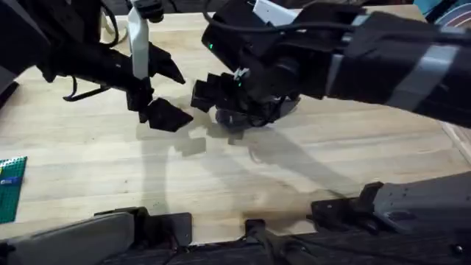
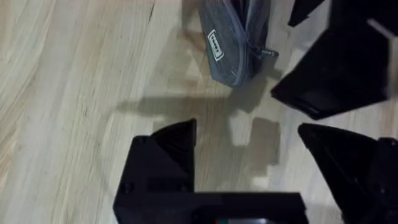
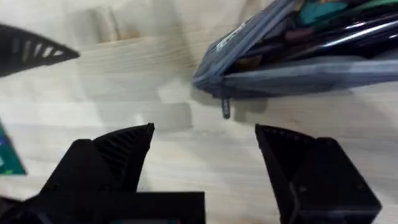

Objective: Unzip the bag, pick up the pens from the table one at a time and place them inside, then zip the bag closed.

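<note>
Your grey felt pencil pouch (image 3: 292,56) lies on the light wooden plank bench (image 1: 110,162) with its zipper open, dark pens (image 3: 348,34) showing inside. Your right gripper (image 3: 205,146) hovers just beside the pouch's zipper end, fingers spread wide and empty. Your left gripper (image 2: 249,140) sits off that same end of the pouch, fingers also wide, holding nothing.

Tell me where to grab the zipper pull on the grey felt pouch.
Pinch the small dark zipper tab hanging at the end of the open grey felt pouch. It dangles free over the wooden table, so the open right gripper can likely close on it from that end.
</note>
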